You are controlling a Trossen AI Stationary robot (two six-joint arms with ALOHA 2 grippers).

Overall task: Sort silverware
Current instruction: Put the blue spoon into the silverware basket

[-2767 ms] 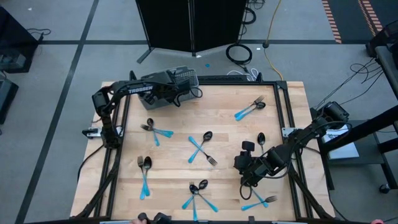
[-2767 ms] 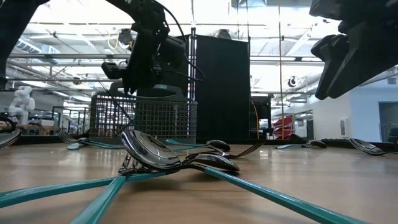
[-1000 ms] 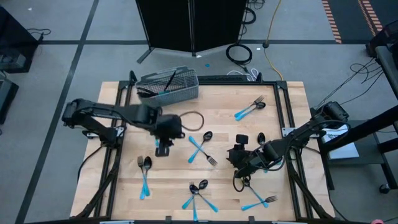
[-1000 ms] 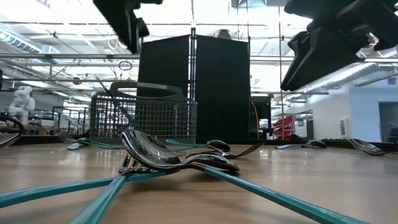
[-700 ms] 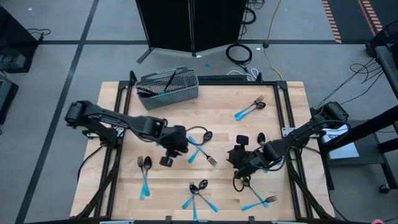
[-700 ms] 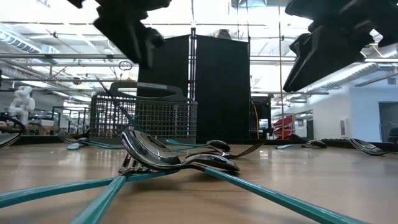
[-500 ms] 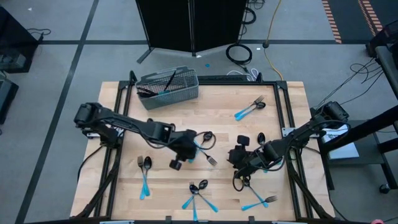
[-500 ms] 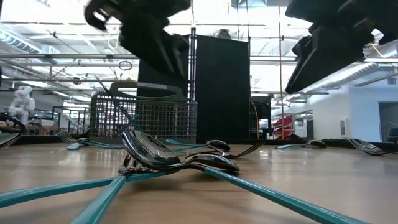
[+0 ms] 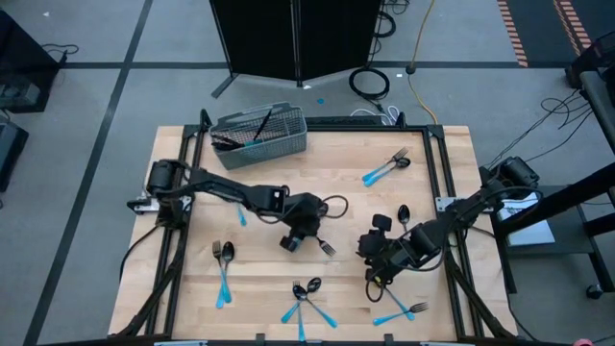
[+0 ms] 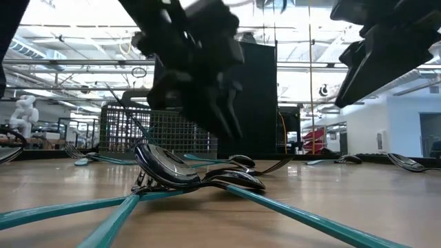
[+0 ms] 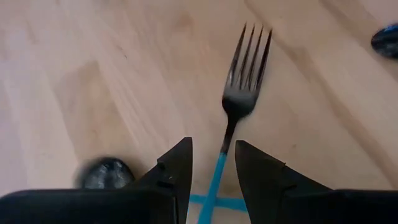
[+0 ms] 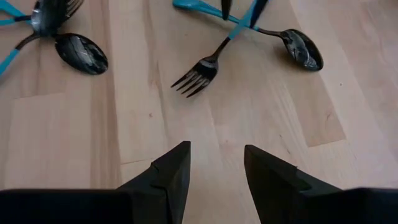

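Note:
The silverware has light-blue handles and dark heads and lies in small crossed groups over the wooden table (image 9: 192, 308). My left gripper (image 9: 300, 234) is low over the centre pair, open. Its fingers stand on either side of a fork's blue handle (image 11: 217, 171), and the fork's head (image 11: 245, 68) points ahead of them. A spoon head (image 11: 106, 173) lies beside that gripper. My right gripper (image 9: 375, 258) hangs open over bare wood right of centre and looks toward the same fork (image 12: 196, 76). In the low view my left gripper (image 10: 224, 120) hangs above the nearest spoons (image 10: 186, 172).
A grey wire basket (image 9: 259, 133) with a few pieces in it stands at the far edge. More silverware lies at the far right (image 9: 387, 166), near left (image 9: 223, 269), near centre (image 9: 306, 298) and near right (image 9: 404, 309). A lone spoon (image 9: 404, 213) lies by my right arm.
My left gripper has travelled from left of centre toward the table's right and near edges, dropped low over the centre pair, and rolled at the wrist. Its fingers have opened a little wider. My right gripper has rolled a little where it hangs.

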